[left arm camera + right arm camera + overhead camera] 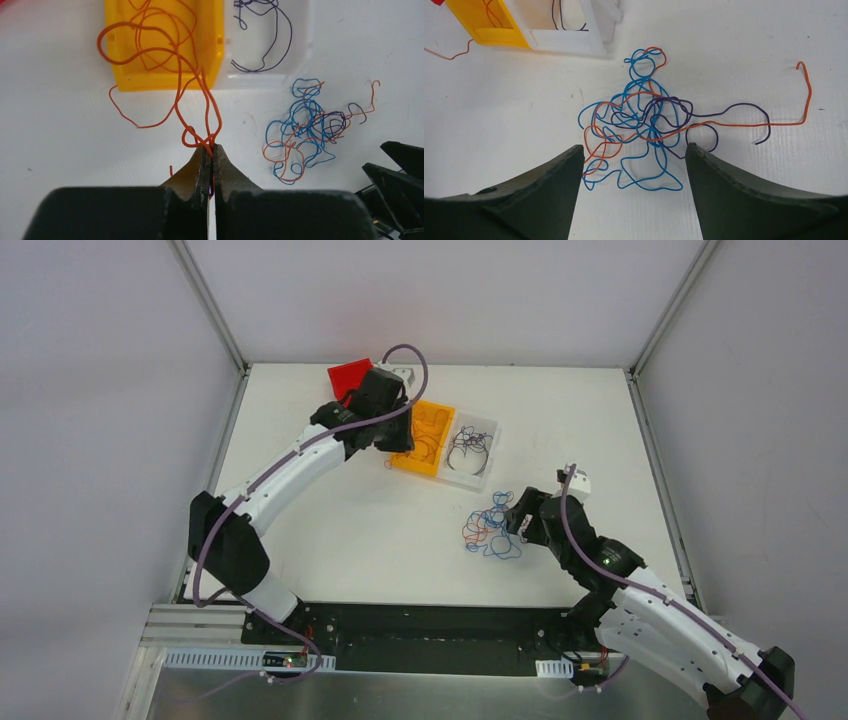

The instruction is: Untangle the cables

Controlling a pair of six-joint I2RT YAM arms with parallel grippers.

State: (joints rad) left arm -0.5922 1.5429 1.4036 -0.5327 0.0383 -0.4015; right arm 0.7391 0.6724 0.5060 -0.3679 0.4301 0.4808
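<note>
At the upper left of the top view, a red tray (349,375) sits near the far edge of the surface (340,530); whether it holds anything I cannot tell. Just right of it, the left hand (212,149) hangs at the near side of the yellow tray (150,81). Its fingers are pressed together and pinch an orange cable (216,112), whose loops run from the fingertips up into that tray. More orange strands lie coiled inside, and one loop trails over the tray's left wall onto the surface. The clear tray (265,81) touches the yellow tray on its right and holds a few dark purple cables (290,35). The sorting by colour therefore looks partly done: some orange and some dark strands already lie in trays of their own, though the pinched orange one is not yet fully laid in. Further right, near the trays and toward the lower right of the top view, the tangle (639,120) lies on the bare surface. It is mostly blue cables knotted with orange and dark purple ones, and a long orange strand (764,123) and a dark one run off to its right. No blue cable appears to be separated anywhere. The right hand (634,155) hovers at the tangle with its fingers spread wide, flanking the near part and gripping nothing. By my reckoning, the larger part of the untangling is left to do.
</note>
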